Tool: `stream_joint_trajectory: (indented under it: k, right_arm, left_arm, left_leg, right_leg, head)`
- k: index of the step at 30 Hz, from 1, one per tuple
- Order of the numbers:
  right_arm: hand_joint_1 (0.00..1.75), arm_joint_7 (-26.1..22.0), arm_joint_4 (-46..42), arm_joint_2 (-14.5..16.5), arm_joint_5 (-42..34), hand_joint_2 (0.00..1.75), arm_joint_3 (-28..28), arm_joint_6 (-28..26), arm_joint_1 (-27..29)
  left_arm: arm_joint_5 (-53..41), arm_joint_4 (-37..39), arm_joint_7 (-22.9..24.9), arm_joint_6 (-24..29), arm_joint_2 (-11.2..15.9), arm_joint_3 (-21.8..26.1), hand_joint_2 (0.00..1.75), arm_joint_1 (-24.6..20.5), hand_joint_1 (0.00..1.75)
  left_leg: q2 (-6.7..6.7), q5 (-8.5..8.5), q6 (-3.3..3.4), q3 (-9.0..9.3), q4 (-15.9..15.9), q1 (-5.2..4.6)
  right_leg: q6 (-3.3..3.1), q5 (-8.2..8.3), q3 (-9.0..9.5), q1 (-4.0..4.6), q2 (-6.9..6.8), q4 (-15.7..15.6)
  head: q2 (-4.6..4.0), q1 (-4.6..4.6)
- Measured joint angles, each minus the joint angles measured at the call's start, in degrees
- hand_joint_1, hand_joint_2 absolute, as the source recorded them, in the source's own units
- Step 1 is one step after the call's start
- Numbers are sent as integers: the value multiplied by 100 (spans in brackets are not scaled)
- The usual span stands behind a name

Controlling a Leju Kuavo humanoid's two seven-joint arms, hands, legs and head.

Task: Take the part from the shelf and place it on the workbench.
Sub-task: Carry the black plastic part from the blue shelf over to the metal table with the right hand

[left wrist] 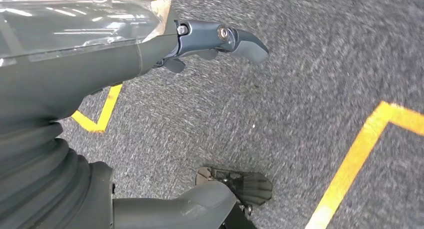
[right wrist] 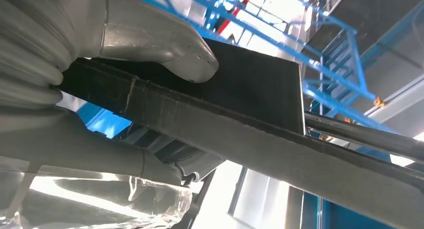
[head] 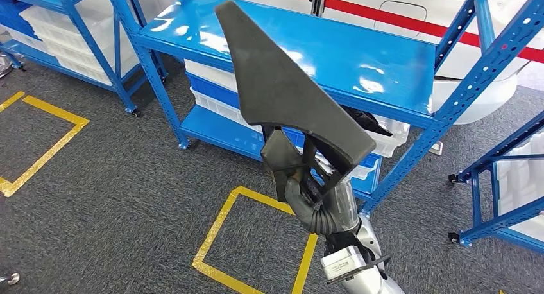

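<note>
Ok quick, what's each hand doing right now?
Left hand: holds nothing, fingers apart, hanging over the floor.
Right hand: grips the dark grey part, raised in front of the blue shelf.

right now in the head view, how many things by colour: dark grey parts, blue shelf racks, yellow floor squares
dark grey part, held up by the right hand: 1
blue shelf racks: 3 (left, middle, right)
yellow floor squares: 2 (left, middle)
total: 6
</note>
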Motion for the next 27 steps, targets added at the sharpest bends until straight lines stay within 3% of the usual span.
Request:
stream_joint_trajectory:
  k: [1,2,3,5,6,8,9,11,13,15,17,18,20,22,23,25,27]
  right_arm:
    - [175,4,1,-2,-1,175,1,-1,21]
    - [175,10,1,-3,-1,175,1,-2,37]
    - [175,18,0,-3,-2,175,2,-5,46]
    - [175,33,-2,-2,-4,175,1,-15,56]
    - [175,37,-7,-1,-8,175,-1,-24,71]
    - [175,38,-21,-4,-23,175,-10,-50,141]
    - [175,32,-32,-5,-32,175,-15,-66,181]
    - [175,6,-52,-8,-53,175,-22,-101,250]
    - [175,-30,-87,-17,-75,175,-40,-146,361]
    - [175,-48,-126,-46,-84,175,-66,-193,509]
    - [175,-54,-166,-79,-68,175,-86,-221,650]
    - [175,-63,-197,-94,-55,175,-95,-226,718]
    - [175,-105,-276,-121,-36,175,-111,-227,829]
    - [175,-166,-353,-140,-45,175,-135,-223,907]
    - [175,-193,-380,-146,-55,175,-146,-221,939]
    - [175,-232,-422,-144,-50,175,-160,-217,1003]
    - [175,-246,-489,-118,51,175,-177,-202,1089]
  left_arm:
    - [-5,0,-1,-21,1,-1,175,3,0]
    - [-14,0,-1,-43,1,-2,175,8,0]
    - [-28,1,-1,-67,1,-3,175,14,0]
    - [-62,2,-1,-126,1,-6,175,17,0]
    - [-79,2,0,-157,1,-8,175,14,0]
    - [-102,2,4,-224,1,-11,175,20,0]
    - [-110,2,10,-255,1,-12,175,32,0]
    - [-142,2,42,-306,-1,-16,175,64,0]
    - [-235,6,109,-356,-13,-47,175,76,0]
    - [-372,13,182,-404,-31,-117,175,77,0]
    - [-473,18,187,-423,-41,-200,175,86,0]
    - [-491,19,150,-426,-42,-238,175,91,0]
    - [-467,20,3,-427,-35,-283,175,93,0]
    - [-408,19,-155,-428,-22,-300,175,73,0]
    - [-381,18,-212,-429,-16,-304,175,64,0]
    - [-342,17,-255,-431,-3,-308,175,54,0]
    - [-314,17,-199,-440,6,-310,175,50,0]
  left_leg:
    - [-60,9,6,-14,1,-3]
    - [-123,17,5,-22,5,-4]
    - [-187,25,-2,-26,12,-4]
    - [-310,31,-36,-53,65,-15]
    - [-367,28,-62,-85,105,-25]
    - [-460,37,-137,-151,161,-23]
    - [-503,54,-176,-173,158,-6]
    - [-430,6,-239,-233,233,16]
    - [-192,-294,-284,-437,689,24]
    - [-36,-688,-326,-772,1458,38]
    - [-1,-789,-342,-928,1850,51]
    - [12,-689,-337,-847,1725,53]
    - [131,-349,-298,-430,986,46]
    - [281,-159,-244,-99,351,1]
    - [314,-145,-218,-49,229,-26]
    - [225,-124,-153,-52,168,-62]
    - [130,-63,-61,-17,83,-58]
  right_leg:
    - [19,-36,-136,-6,20,237]
    - [64,19,-169,-15,30,262]
    - [126,157,-91,-31,44,64]
    - [239,499,226,-83,176,-680]
    - [252,613,338,-106,258,-973]
    - [208,686,395,-97,342,-1196]
    - [158,703,397,-86,307,-1194]
    - [61,751,416,-96,221,-1215]
    - [-9,791,417,-108,118,-1232]
    - [-32,799,398,-73,-1,-1230]
    - [-33,797,388,-51,-122,-1229]
    - [-33,795,389,-47,-176,-1229]
    - [-33,791,394,-40,-262,-1230]
    - [-8,780,386,0,-326,-1224]
    - [8,776,381,17,-361,-1226]
    - [65,771,382,31,-445,-1243]
    - [96,665,333,21,-354,-1106]
  head:
    - [0,0]
    - [0,1]
    - [-1,2]
    - [-1,5]
    - [0,-3]
    - [1,-24]
    - [1,-34]
    - [0,-42]
    - [-1,-72]
    - [-1,-92]
    - [-1,-93]
    - [-1,-92]
    - [-1,-94]
    - [-1,-86]
    - [0,-80]
    - [1,-65]
    - [1,-60]
